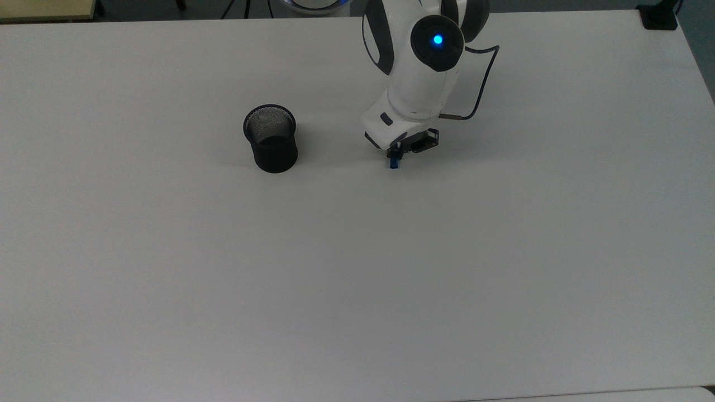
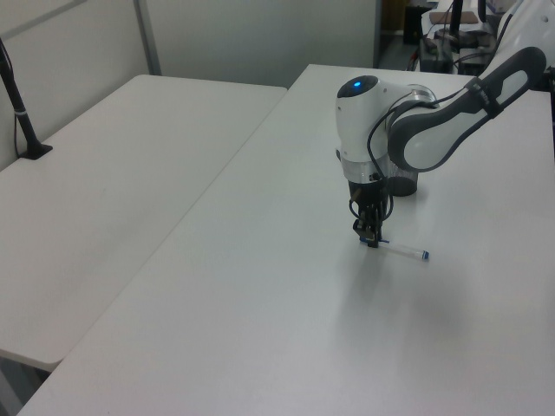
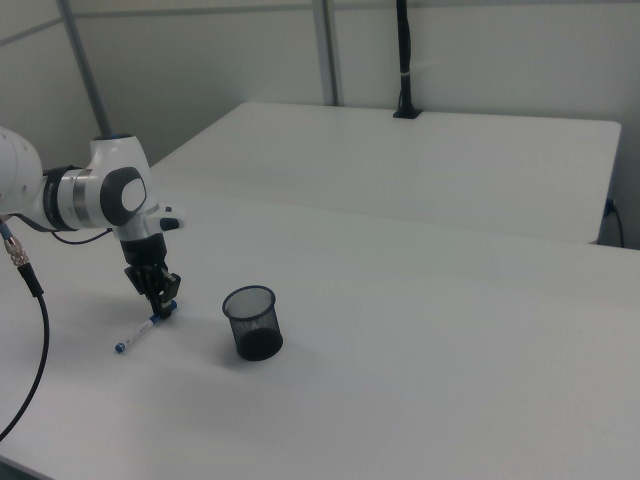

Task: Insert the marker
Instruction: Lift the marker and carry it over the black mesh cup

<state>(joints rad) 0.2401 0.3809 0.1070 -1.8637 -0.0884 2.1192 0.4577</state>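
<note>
Pincer (image 2: 373,242), one: dark two-finger unit pointing straight down from a glossy white, rounded wrist housing with a lit blue dot on top. Its tips sit at bench level over the capped end of the marker; the fingers are pressed onto the marker.

Marker (image 2: 406,252), one: slim straight cylinder, smooth white barrel with blue ends. It lies flat on the bench. In the left view the barrel runs out from the pincer toward the left view's right; in the top view only its blue tip (image 1: 394,163) pokes out below the wrist; in the right view it slants down from the pincer toward the right view's lower left (image 3: 140,332).

Cable (image 1: 481,84), one: thin, dark, looping from the wrist.

Mesh cup (image 1: 270,138), one: black wire-mesh cylinder, open-topped, upright, round rim, solid dark base. It stands well apart from the marker, on the top view's left of it.

Bench (image 1: 357,268), one carrying these things: flat, matte, white, rectangular. A second like white table (image 2: 113,173) adjoins it.
</note>
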